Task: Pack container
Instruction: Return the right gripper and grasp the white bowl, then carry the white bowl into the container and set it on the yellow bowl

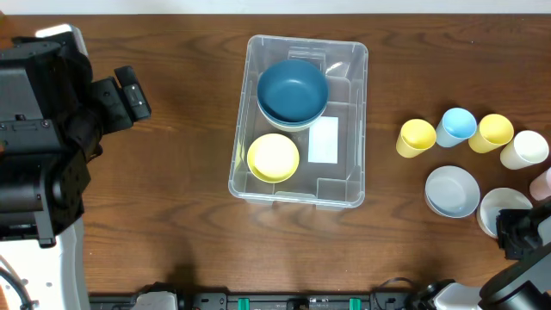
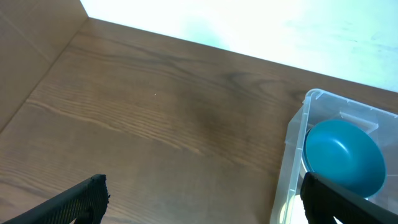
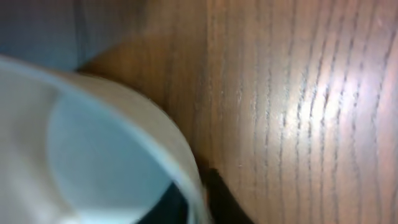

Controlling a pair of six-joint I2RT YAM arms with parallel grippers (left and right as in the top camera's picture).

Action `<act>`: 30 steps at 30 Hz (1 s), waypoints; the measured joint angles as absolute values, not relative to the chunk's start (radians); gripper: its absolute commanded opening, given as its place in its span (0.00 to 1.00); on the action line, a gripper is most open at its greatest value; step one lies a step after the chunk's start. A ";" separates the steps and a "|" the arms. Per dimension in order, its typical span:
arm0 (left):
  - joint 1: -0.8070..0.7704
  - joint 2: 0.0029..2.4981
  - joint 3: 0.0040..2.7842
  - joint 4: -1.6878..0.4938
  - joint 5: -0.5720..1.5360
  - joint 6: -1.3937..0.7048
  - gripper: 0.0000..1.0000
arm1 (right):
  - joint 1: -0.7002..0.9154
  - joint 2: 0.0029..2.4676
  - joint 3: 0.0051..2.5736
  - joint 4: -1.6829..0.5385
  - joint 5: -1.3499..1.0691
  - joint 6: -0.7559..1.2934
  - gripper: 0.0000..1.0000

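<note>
Clear container [image 1: 354, 103] sits mid table [image 1: 181, 181], w/ a blue bowl [image 1: 293, 90] and yellow bowl [image 1: 274, 158] inside; the left wrist cam cuts most of it off. Left gripper [image 1: 132, 93] is well apart to the left, fingers spread wide, nothing btwn them. Right gripper [image 1: 519, 234] is at a white bowl [image 1: 499, 207] near the frame edge. Its close-up is blurred, so can't tell if it's pinching the rim.

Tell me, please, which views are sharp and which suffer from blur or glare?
Overhead: sharp, evenly lit, soft reflections on the clear container. Left wrist: the table is in focus, but everything beyond its far edge is blown out to white, and the left fingers are dark silhouettes. Right wrist: a pale bowl sits very close and blurred, with glare on the table.
</note>
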State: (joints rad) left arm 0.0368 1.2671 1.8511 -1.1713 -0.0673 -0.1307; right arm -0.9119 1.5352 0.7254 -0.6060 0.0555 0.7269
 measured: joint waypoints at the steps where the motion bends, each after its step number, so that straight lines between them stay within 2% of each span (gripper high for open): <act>1: 0.037 1.267 1.851 -1.172 -0.067 -0.131 0.98 | -0.913 1.525 0.727 -0.607 0.050 0.728 0.01; 9: 0.037 1.267 1.851 -1.171 -0.067 -0.131 0.98 | -0.914 1.396 0.723 -0.643 0.008 0.725 0.01; 15: 0.037 1.267 1.851 -1.171 -0.067 -0.131 0.98 | -0.905 1.183 0.722 -0.657 -0.119 0.718 0.01; 19: 0.037 1.267 1.851 -1.171 -0.067 -0.131 0.98 | -0.842 1.047 0.722 -0.657 -0.247 0.714 0.01; 24: 0.037 1.267 1.851 -1.171 -0.067 -0.131 0.98 | -0.603 0.926 0.725 -0.639 -0.363 0.710 0.02; 30: 0.037 1.267 1.851 -1.172 -0.067 -0.131 0.98 | -0.160 0.935 0.834 -0.642 -0.318 0.688 0.02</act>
State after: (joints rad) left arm 0.0368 1.2671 1.8511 -1.1717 -0.0673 -0.1307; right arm -0.1600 0.9352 0.8341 -0.6422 -0.3176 0.6876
